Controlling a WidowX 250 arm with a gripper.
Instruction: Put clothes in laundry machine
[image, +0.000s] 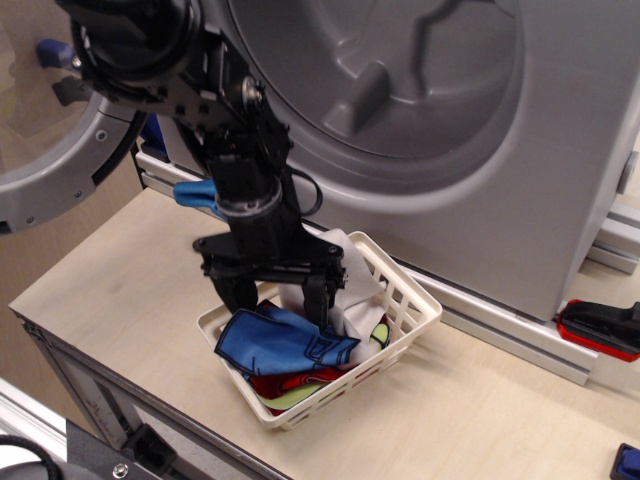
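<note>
A white lattice basket (405, 325) on the wooden table holds the clothes: a blue garment with a black-outlined pocket (275, 340) on top, a white cloth (350, 290), a red one (295, 382) and a lime green one (300, 398). My black gripper (278, 300) points down into the basket with its fingers spread either side of the blue garment's far edge, fingertips low among the clothes. The grey laundry machine (420, 120) stands behind with its ribbed drum open and its round door (60, 150) swung out to the left.
A blue object (195, 193) sticks out behind the arm by the machine's base. A red and black tool (600, 328) lies at the right on the metal rail. The table's front edge runs diagonally at the lower left.
</note>
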